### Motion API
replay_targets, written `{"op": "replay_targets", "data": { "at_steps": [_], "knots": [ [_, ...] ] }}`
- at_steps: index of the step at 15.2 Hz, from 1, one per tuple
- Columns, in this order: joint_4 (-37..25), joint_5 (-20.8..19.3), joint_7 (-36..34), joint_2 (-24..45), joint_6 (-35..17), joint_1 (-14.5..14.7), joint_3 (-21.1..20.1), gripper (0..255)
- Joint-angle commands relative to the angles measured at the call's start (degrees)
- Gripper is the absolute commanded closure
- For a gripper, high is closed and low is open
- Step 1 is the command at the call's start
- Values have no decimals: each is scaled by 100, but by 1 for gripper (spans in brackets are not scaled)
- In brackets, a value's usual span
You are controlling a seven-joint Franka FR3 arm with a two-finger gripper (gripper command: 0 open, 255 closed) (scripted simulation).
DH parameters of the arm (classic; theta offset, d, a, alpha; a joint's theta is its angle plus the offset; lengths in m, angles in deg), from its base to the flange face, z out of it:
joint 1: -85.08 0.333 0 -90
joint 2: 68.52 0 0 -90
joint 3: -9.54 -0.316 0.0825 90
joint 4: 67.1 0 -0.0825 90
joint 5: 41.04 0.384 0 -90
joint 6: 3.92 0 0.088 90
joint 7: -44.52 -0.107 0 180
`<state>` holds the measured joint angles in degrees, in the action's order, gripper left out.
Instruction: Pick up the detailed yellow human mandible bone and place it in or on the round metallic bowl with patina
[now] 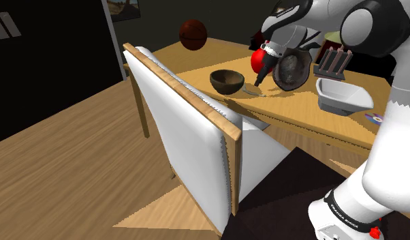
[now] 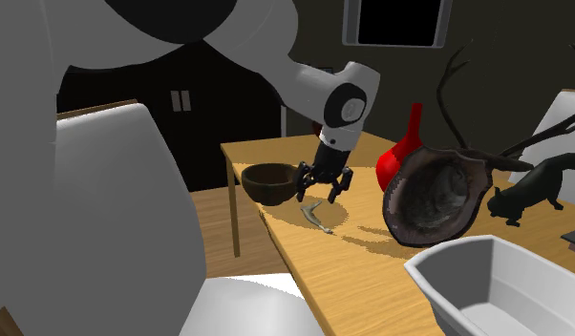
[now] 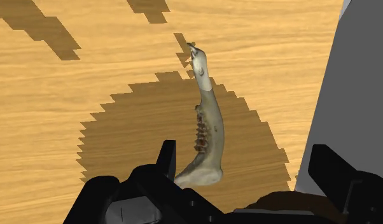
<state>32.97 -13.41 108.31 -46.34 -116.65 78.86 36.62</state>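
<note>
Mandible bone, pale yellowish with a row of teeth, lies flat on the wooden table just beneath our gripper, whose fingers stand spread and touch nothing. We judge the grasp not yet made: descending, pinching, lifting and carrying to the dark round bowl just beside the gripper all remain.

White Franka arm w/ dark joints reaches fwd, wrist bent so the black gripper points approx. straight down. Its two fingers stand well apart. Shoulder view: gripper hangs low below the wrist.
</note>
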Motion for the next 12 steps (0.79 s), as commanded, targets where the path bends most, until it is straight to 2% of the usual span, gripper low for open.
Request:
{"op": "replay_targets", "data": {
  "at_steps": [1,4,12],
  "knots": [
    [62,56,38,65,-117,7,-30,0],
    [190,146,93,165,-334,29,-81,0],
    [189,146,93,166,-333,29,-81,0]
  ]
}}
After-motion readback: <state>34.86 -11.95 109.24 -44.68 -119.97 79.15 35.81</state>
